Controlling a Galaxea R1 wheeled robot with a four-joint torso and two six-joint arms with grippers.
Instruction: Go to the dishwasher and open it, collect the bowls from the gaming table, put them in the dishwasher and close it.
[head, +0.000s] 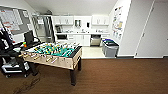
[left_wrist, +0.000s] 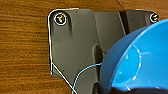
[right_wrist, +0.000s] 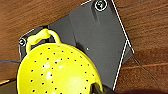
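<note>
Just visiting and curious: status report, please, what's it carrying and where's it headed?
Left claw carrying blue bowl. Right claw carrying yellow colander. Dishwasher ahead in the kitchen. Foosball table left of the path.

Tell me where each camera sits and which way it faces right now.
Head view: high on the robot, facing forward and down across the foosball table toward the kitchenette's dishwasher.
Left wrist view: on the left wrist, facing the wood-grain floor; dark plate, blue bowl.
Right wrist view: on the right wrist, facing floor; plate, yellow colander.
Both wrist views share floor and plate.
</note>
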